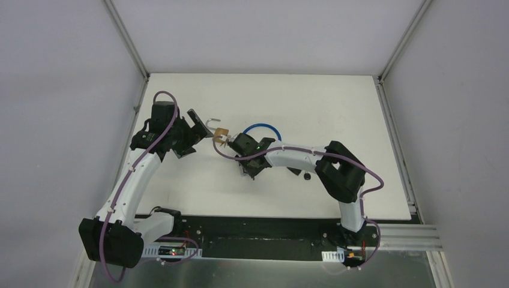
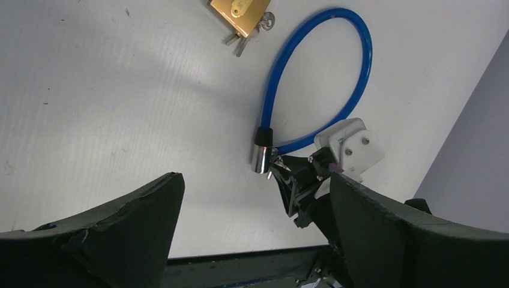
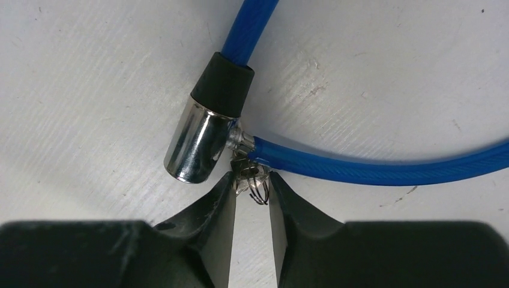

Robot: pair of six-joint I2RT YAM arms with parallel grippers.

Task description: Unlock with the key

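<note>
A blue cable lock (image 3: 384,168) lies on the white table, its loop ending in a chrome cylinder (image 3: 195,147) with a black collar. A small silver key (image 3: 247,171) on a thin wire ring is held beside the cylinder. My right gripper (image 3: 251,181) has its two black fingertips pressed on either side of the key's head. In the left wrist view the right gripper (image 2: 279,171) reaches the cylinder (image 2: 262,157) from the right. My left gripper (image 2: 255,180) hangs open above the table with nothing in it, left of the lock (image 1: 262,127).
A brass padlock (image 2: 239,15) with its own keys (image 2: 267,23) lies just beyond the cable loop, close to my left gripper (image 1: 195,133); its shackle stands open in the top view. Grey walls enclose the table (image 1: 336,102) on three sides.
</note>
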